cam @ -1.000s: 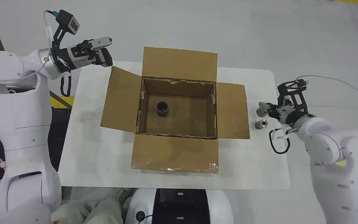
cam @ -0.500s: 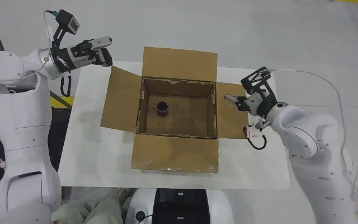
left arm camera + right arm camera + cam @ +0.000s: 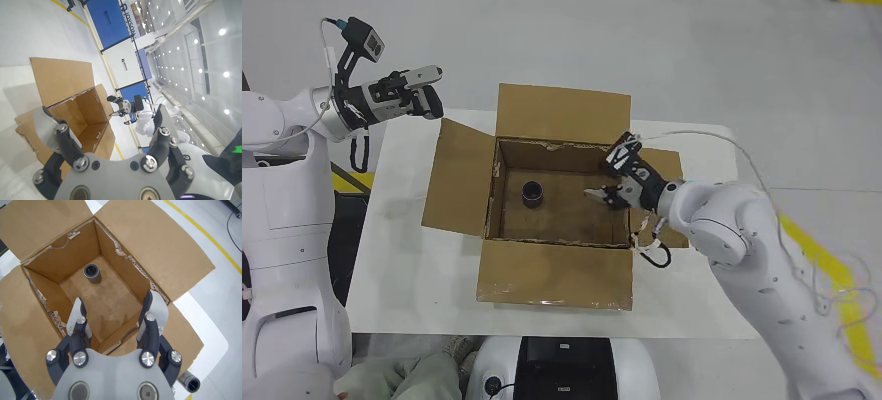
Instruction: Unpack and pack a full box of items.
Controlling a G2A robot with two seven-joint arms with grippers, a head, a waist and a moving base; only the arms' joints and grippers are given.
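Big brown box in the middle of the white tabletop, top open, all four flaps folded out. Torn, ragged card along the rim.

Down on the box floor, one small dark tube, standing up, close to the left wall but not touching it. Seen from the right wrist, round open top of the tube facing up; too dark inside it to make out more.

Right gripper hanging over the right side of the box opening, fingers spread wide, nothing between them. Same wide gap from its own wrist view, with the bare box floor showing through. Well apart from the tube.

Second tube, shiny metal, standing up outside the box, partly hidden behind the right gripper. Hard to tell just where on the tabletop.

Left gripper up high past the far left corner of the tabletop, fingers wide apart, holding nothing. From there, most of the box in sight, much of the inside showing.
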